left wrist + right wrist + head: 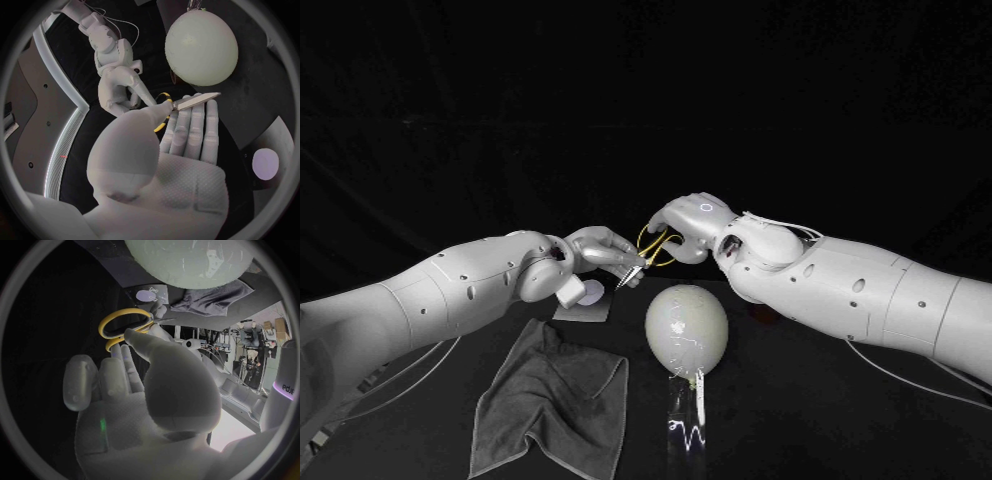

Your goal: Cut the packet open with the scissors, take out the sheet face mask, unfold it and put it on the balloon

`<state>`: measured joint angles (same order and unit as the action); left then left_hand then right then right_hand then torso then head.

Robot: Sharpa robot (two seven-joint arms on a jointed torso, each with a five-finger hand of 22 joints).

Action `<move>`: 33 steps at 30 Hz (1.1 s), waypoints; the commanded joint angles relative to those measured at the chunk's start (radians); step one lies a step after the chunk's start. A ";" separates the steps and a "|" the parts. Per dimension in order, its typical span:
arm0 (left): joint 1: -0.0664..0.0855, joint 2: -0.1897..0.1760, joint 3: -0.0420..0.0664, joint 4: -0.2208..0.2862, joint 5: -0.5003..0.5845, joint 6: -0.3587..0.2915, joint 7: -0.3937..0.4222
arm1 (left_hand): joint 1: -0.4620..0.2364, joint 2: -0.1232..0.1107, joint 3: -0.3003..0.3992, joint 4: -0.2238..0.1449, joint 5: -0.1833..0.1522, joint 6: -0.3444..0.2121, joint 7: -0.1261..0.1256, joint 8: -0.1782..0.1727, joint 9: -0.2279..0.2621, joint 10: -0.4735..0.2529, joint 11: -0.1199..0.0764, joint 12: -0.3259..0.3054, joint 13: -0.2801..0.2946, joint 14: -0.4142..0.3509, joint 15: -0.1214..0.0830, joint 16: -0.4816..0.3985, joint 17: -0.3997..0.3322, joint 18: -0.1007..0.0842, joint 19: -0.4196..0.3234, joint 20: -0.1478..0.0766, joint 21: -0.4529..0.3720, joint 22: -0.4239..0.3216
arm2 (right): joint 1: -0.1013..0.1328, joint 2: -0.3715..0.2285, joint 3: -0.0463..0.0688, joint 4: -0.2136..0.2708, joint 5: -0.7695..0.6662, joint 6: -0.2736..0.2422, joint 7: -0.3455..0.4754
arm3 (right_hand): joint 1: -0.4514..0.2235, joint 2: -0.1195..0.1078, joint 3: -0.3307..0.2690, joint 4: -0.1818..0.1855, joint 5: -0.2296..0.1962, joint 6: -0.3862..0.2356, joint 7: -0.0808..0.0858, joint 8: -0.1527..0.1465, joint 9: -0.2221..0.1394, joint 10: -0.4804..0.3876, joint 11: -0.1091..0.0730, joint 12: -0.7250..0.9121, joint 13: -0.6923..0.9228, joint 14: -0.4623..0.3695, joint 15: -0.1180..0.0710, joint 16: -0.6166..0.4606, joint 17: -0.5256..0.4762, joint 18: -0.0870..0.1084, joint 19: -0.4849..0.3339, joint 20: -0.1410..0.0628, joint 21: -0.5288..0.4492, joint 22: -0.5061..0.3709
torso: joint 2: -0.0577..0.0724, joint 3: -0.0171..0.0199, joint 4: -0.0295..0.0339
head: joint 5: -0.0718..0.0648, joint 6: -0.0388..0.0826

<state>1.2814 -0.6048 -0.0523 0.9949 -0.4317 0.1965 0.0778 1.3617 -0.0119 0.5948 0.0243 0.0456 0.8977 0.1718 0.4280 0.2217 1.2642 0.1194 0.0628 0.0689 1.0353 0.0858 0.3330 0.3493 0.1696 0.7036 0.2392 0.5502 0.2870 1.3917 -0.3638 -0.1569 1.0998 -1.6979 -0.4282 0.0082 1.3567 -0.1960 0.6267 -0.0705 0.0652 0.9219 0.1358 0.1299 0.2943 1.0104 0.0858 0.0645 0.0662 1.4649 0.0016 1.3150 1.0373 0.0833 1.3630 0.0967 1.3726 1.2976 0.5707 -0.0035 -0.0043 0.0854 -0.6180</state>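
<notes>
The scissors (646, 256), with yellow handles and steel blades, hang in the air between my two hands behind the balloon. My left hand (600, 250) pinches the blades (199, 99) between thumb and fingers. My right hand (692, 222) has its thumb and fingers at the yellow handle loops (119, 322). The pale balloon (687, 323) stands upright on a clear stand (687, 420) at the table's middle. The packet (583, 301), grey with a pale round mark, lies flat on the table below my left hand.
A grey cloth (548, 400) lies crumpled on the table at the front left of the balloon. The black table (848, 420) reaches to the right of the stand.
</notes>
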 commanded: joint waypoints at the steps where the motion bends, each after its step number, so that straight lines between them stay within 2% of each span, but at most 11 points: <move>1: 0.004 0.000 0.002 0.005 -0.011 -0.006 0.022 | 0.001 0.012 0.054 -0.060 0.003 0.009 0.001 -0.004 0.263 0.003 -0.006 0.004 0.001 -0.008 0.002 0.003 0.002 -0.015 -0.005 -0.001 0.007 0.001 | -0.001 -0.003 -0.001 0.002 -0.013 0.074 0.006 | 0.001 0.006 0.006 -0.001 -0.005 0.010 -0.001 0.009 0.002 0.011 -0.001 0.006 0.001 0.018 -0.001 0.004 0.001 -0.013 0.007 0.001 0.003 0.004 | 0.000 0.0003 -0.0010 | 0.001 0.000; 6: 0.004 -0.001 0.002 0.011 -0.009 -0.014 0.027 | 0.000 0.014 0.058 -0.063 0.003 0.010 0.001 -0.008 0.268 0.002 -0.005 0.004 0.001 -0.013 0.002 0.008 0.006 -0.016 -0.017 -0.001 0.025 0.014 | -0.002 -0.004 -0.003 0.005 -0.007 0.100 0.019 | 0.000 0.005 0.007 -0.001 -0.006 0.012 -0.002 0.010 0.003 0.014 -0.002 0.006 0.001 0.018 -0.001 0.002 -0.003 -0.012 0.003 0.000 -0.001 -0.001 | 0.000 0.0009 -0.0004 | 0.003 0.001; 7: 0.003 -0.001 0.002 0.013 -0.008 -0.017 0.027 | 0.002 0.014 0.060 -0.065 0.003 0.010 0.001 -0.009 0.269 0.001 -0.005 0.004 0.001 -0.014 0.002 0.008 0.006 -0.016 -0.018 -0.002 0.028 0.016 | -0.002 -0.005 -0.004 0.005 -0.004 0.106 0.022 | -0.003 0.002 0.007 -0.002 -0.008 0.006 -0.003 0.006 0.002 0.003 -0.003 0.001 -0.001 0.007 -0.003 -0.018 -0.040 -0.004 -0.020 0.000 -0.024 -0.030 | 0.000 0.0009 -0.0004 | 0.003 0.001; 8: 0.003 -0.001 0.002 0.014 -0.007 -0.019 0.028 | 0.004 0.015 0.062 -0.069 0.003 0.009 0.002 -0.011 0.269 0.000 -0.005 0.003 0.001 -0.017 0.003 0.009 0.007 -0.015 -0.018 -0.003 0.037 0.021 | -0.002 -0.004 -0.004 0.005 -0.003 0.109 0.024 | -0.003 0.001 0.008 -0.004 -0.009 -0.001 -0.006 0.003 0.001 -0.016 -0.008 -0.004 -0.004 0.000 -0.013 -0.031 -0.061 0.000 -0.034 -0.004 -0.037 -0.045 | 0.000 0.0010 -0.0003 | 0.004 0.001; 10: 0.003 -0.002 0.002 0.017 -0.006 -0.021 0.029 | 0.003 0.017 0.065 -0.070 0.002 0.010 0.003 -0.014 0.271 0.000 -0.003 0.004 0.001 -0.019 0.004 0.011 0.008 -0.016 -0.023 -0.004 0.050 0.031 | -0.003 -0.004 -0.004 0.005 0.000 0.113 0.027 | -0.004 0.001 0.008 -0.004 -0.009 -0.001 -0.006 0.002 0.001 -0.018 -0.008 -0.004 -0.004 0.000 -0.015 -0.031 -0.060 0.000 -0.033 -0.005 -0.037 -0.044 | 0.000 0.0010 -0.0002 | 0.002 0.000; 18: 0.003 -0.006 0.002 0.037 -0.004 -0.023 0.034 | -0.003 0.017 0.073 -0.078 0.002 0.013 0.002 -0.024 0.281 -0.001 -0.003 0.005 0.002 -0.026 0.004 0.019 0.015 -0.020 -0.054 -0.007 0.099 0.066 | -0.004 0.002 -0.005 0.002 0.003 0.126 0.033 | -0.006 0.001 0.007 -0.003 -0.009 -0.002 -0.005 0.002 0.001 -0.019 -0.007 -0.003 -0.003 0.001 -0.013 -0.029 -0.054 -0.002 -0.028 -0.006 -0.032 -0.037 | 0.001 0.0000 0.0000 | -0.001 -0.005; 26: 0.003 -0.013 0.002 0.066 -0.003 -0.031 0.049 | -0.005 0.018 0.073 -0.079 0.002 0.014 0.003 -0.026 0.285 0.002 -0.004 0.006 0.003 -0.026 0.003 0.023 0.017 -0.021 -0.064 -0.007 0.112 0.075 | -0.005 0.010 -0.008 -0.002 -0.006 0.162 0.031 | -0.010 0.000 0.005 -0.002 -0.012 -0.005 0.001 0.000 0.002 -0.007 -0.002 0.003 -0.001 0.002 -0.002 -0.027 -0.050 -0.004 -0.024 -0.003 -0.030 -0.032 | 0.000 -0.0014 0.0006 | -0.006 -0.008; 33: 0.008 -0.023 0.003 0.104 -0.017 -0.003 0.047 | -0.006 0.019 0.072 -0.082 0.002 0.016 0.003 -0.027 0.290 0.005 -0.005 0.007 0.005 -0.025 0.002 0.028 0.020 -0.022 -0.073 -0.007 0.126 0.085 | -0.005 0.014 -0.010 -0.004 -0.027 0.194 0.021 | -0.015 -0.001 0.003 0.000 -0.013 -0.004 0.001 0.001 0.003 0.006 -0.002 0.006 0.000 0.007 0.001 -0.017 -0.033 -0.008 -0.012 -0.001 -0.019 -0.016 | 0.001 -0.0014 0.0014 | -0.011 -0.011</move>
<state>1.2817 -0.6326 -0.0535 1.0794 -0.4483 0.1663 0.0841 1.3569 -0.0010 0.5921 0.0216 0.0455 0.9073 0.1735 0.3971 0.2217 1.2659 0.1184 0.0642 0.0728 1.0146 0.0901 0.3571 0.3678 0.1678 0.6377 0.2339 0.6690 0.3714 1.3890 -0.3545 -0.1654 1.0938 -1.6976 -0.2880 0.0278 1.3511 -0.2011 0.6308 -0.0745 0.0555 0.9219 0.1319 0.1328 0.2961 1.0103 0.0853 0.0676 0.0650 1.4648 -0.0017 1.2973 1.0056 0.0833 1.3488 0.0968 1.3528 1.2801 0.5712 -0.0047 -0.0033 0.0756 -0.6272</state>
